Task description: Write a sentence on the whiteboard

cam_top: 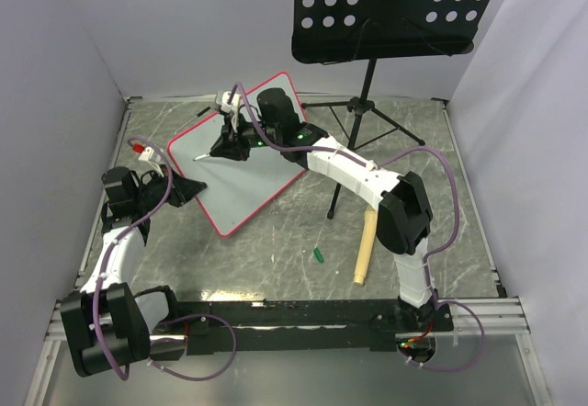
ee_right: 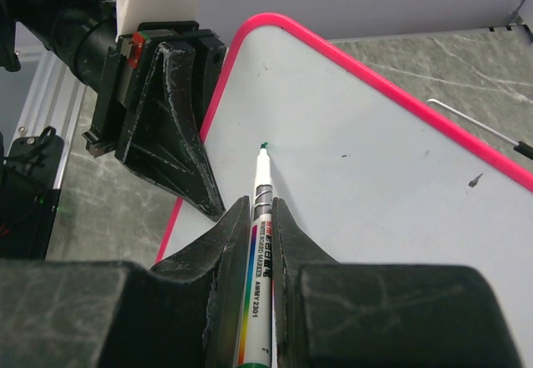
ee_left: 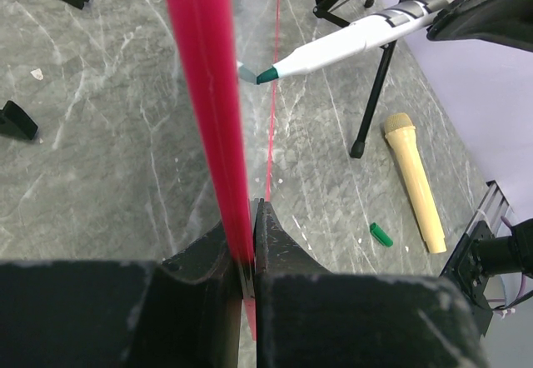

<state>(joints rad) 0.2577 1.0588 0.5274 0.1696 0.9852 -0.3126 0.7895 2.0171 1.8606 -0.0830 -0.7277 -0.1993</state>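
The whiteboard (cam_top: 253, 163), white with a pink frame, lies tilted on the marbled table. My left gripper (cam_top: 196, 188) is shut on its left edge, and the pink frame (ee_left: 208, 101) runs straight into the closed jaws of that gripper (ee_left: 252, 210). My right gripper (cam_top: 230, 146) hovers over the board's upper left and is shut on a white marker (ee_right: 260, 218). The marker's green tip (ee_right: 263, 146) rests on the board's face (ee_right: 375, 160) near the left gripper's fingers (ee_right: 179, 143). No sentence shows; the face is blank apart from a few small specks.
A black perforated music stand (cam_top: 395, 11) rises at the back, with its tripod legs (cam_top: 367, 112) beside the board's right corner. A wooden stick (cam_top: 365, 245) and the green marker cap (cam_top: 318, 255) lie in front of the board. White walls enclose the table.
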